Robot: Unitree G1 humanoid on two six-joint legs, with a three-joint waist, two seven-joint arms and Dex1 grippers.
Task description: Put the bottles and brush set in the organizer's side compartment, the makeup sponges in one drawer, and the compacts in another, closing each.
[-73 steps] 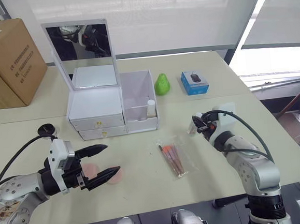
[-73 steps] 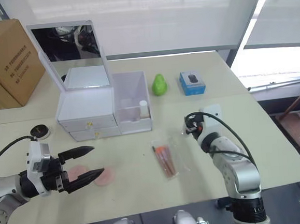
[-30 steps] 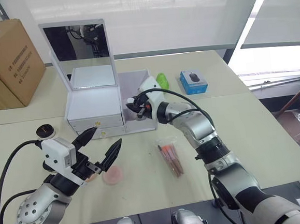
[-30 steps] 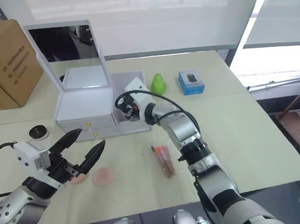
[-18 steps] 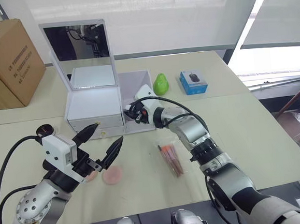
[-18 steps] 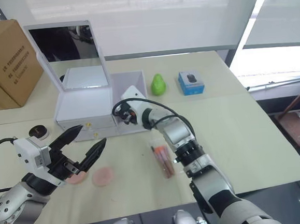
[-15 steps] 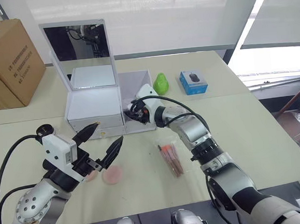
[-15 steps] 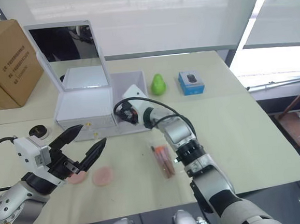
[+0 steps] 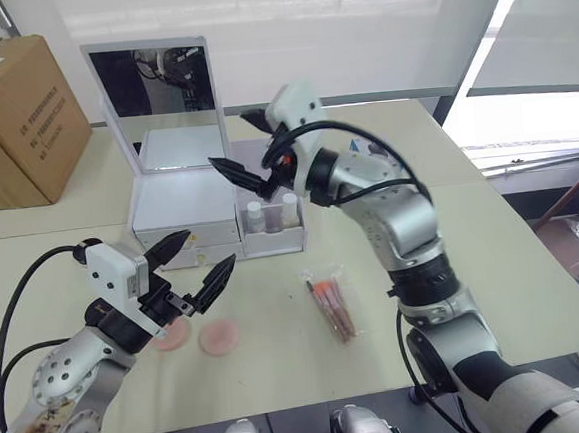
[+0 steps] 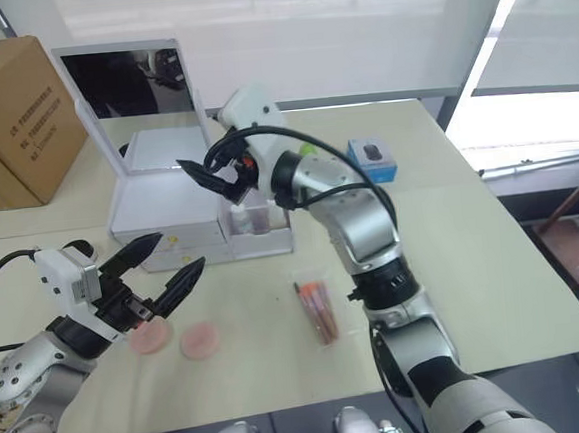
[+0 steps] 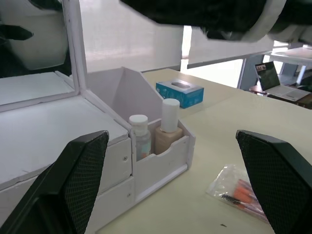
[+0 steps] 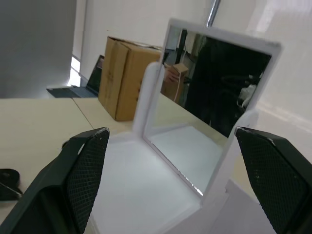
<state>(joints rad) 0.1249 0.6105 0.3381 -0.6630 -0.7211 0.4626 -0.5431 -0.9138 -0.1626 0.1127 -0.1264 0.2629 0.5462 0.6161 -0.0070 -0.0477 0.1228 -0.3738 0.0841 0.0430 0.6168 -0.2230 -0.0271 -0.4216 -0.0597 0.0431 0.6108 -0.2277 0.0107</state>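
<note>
Two small bottles (image 9: pixel 269 214) stand upright in the low front section of the white plastic organizer's side compartment (image 9: pixel 268 203), so that step looks done. Right gripper (image 9: pixel 249 149) hovers above it, jaws spread, empty. Left gripper (image 9: pixel 198 267), jaws spread, hangs over two flat pink makeup sponges (image 9: pixel 193 334). One clear-pouch brush set (image 9: pixel 331 303) lies on the table, apart from the organizer.

R hand (image 12: pixel 170 195) fingers spread over organizer (image 12: pixel 146 190); mirror upright; cardboard box (image 12: pixel 127 78) behind.
</note>
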